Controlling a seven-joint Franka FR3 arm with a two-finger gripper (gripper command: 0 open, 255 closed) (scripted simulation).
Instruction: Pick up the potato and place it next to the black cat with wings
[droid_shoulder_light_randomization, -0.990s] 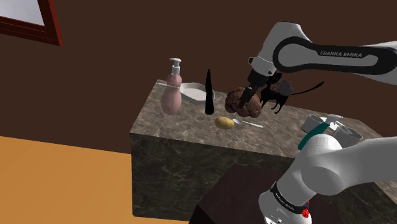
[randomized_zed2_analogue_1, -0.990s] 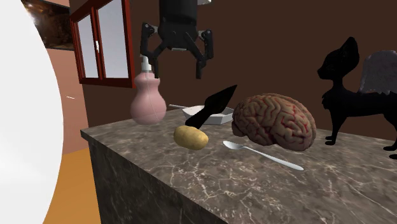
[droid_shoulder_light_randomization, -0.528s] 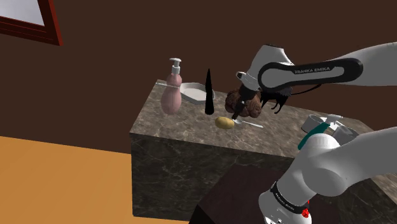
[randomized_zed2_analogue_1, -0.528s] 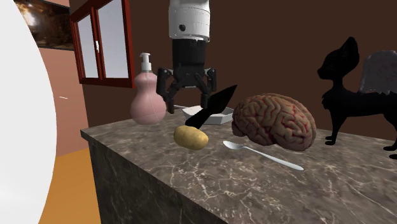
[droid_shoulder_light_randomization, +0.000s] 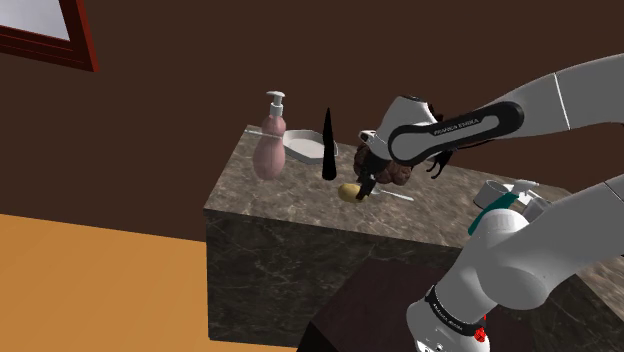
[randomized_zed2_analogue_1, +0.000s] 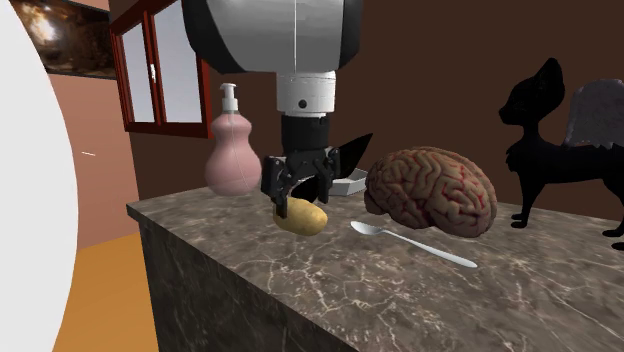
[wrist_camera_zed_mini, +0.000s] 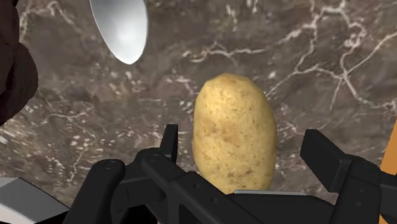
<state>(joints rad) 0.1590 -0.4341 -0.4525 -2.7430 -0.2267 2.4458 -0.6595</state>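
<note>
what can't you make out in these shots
- Black cat: cut off by the second exterior view's right edge; largely behind the arm in the shoulder view.
- Brain: mostly behind the arm in the shoulder view.
- Spoon: wrist view, handle cut off by the picture's edge.
- Potato: wrist view, its near end hidden behind the base of the jaws; the open jaws flank it with gaps on both sides.

Yellow-tan potato (wrist_camera_zed_mini: 233, 130), white-veined dark counter (wrist_camera_zed_mini: 318, 57)
</note>
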